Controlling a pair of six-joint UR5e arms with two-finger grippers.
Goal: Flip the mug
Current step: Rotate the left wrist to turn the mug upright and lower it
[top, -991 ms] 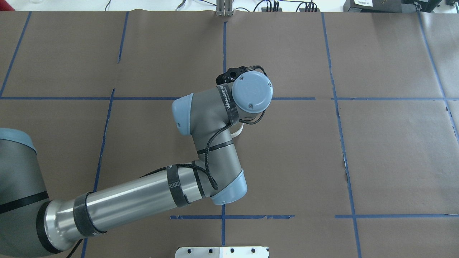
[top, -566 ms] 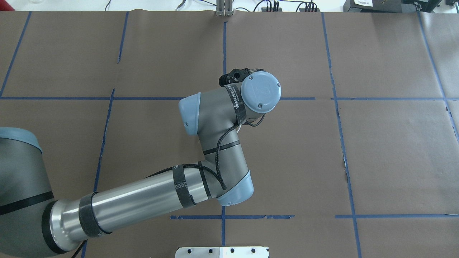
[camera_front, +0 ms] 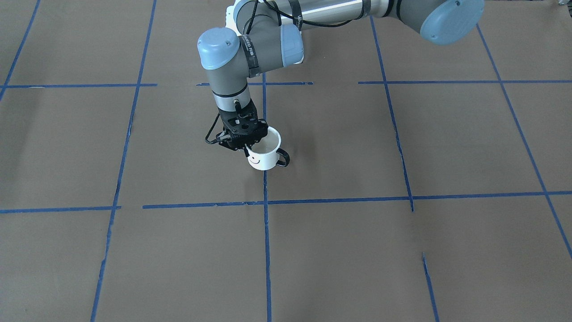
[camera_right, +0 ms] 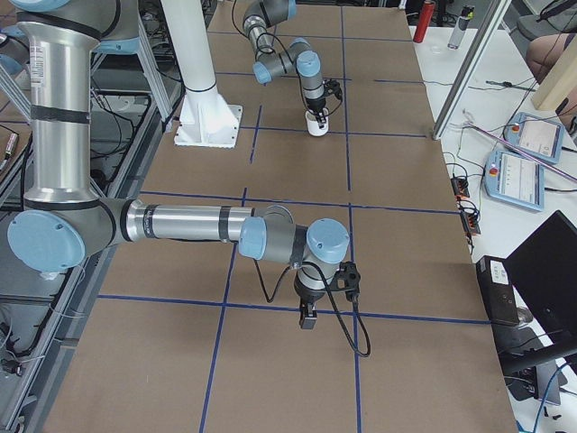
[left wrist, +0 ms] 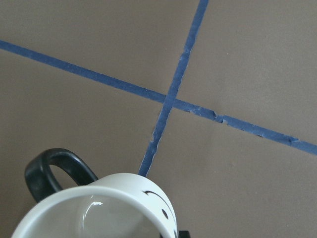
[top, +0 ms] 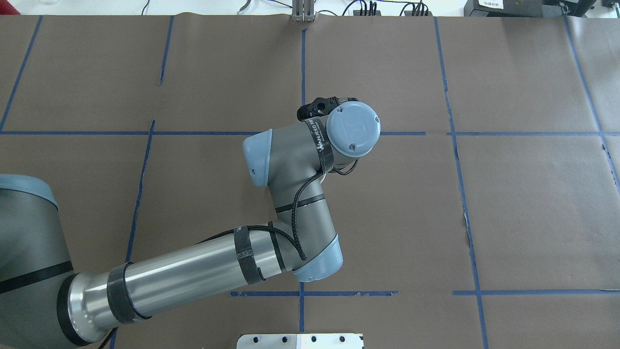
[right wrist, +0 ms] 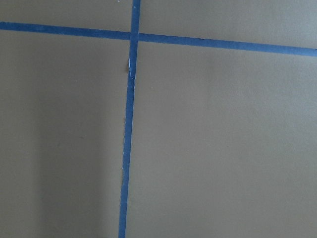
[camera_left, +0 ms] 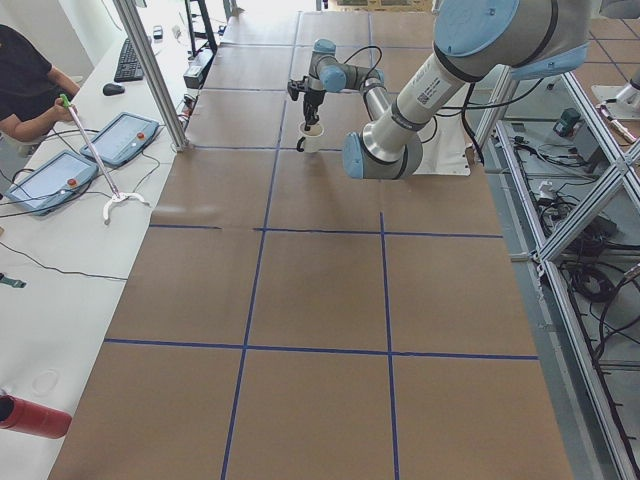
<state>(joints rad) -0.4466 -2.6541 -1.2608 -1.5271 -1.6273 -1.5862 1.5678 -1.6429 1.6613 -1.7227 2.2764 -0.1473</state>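
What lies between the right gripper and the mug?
Only bare paper and blue tape, from right gripper to mug; exterior right view shows it.

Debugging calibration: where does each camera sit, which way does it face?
Front: across table, facing robot; left gripper holds white enamel smiley mug by rim.
Overhead: behind robot, looking down; left arm hides mug.
Exterior left: table's left end; left arm near.
Exterior right: opposite end; right gripper near.
Left wrist: down onto mug's rim, black handle.
Right wrist: down at brown taped table.
Shared: mug, four views.
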